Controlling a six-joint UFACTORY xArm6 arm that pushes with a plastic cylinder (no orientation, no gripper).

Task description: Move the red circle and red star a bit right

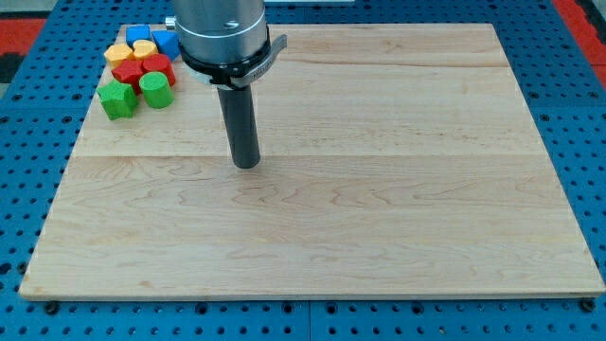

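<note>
Pale wooden board (379, 237), visible grain, laid in long planks with seams running across the frame. It sits on a blue perforated base (587, 142) with a regular grid of holes.

Arm ends in a smooth dark cylindrical rod hanging from a grey metal housing (220, 33) at upper centre-left. No jaws on this rig, so nothing to open or close. The tip (246, 166) rests on bare wood left of the frame's centre, touching no block.

All blocks are packed together in the upper left corner, well apart from the tip, up and to its left. Matte, solid-coloured pieces. Red circle (157, 65) sits mid-cluster; red star (129, 74) just to its left, touching or nearly so. Below them, green circle (156, 90) and green star (118, 98), side by side. Above the reds, two yellow blocks (132, 51), shapes unclear. Behind those, two blue blocks (151, 39), the right one partly hidden by the housing, shapes not readable.
</note>
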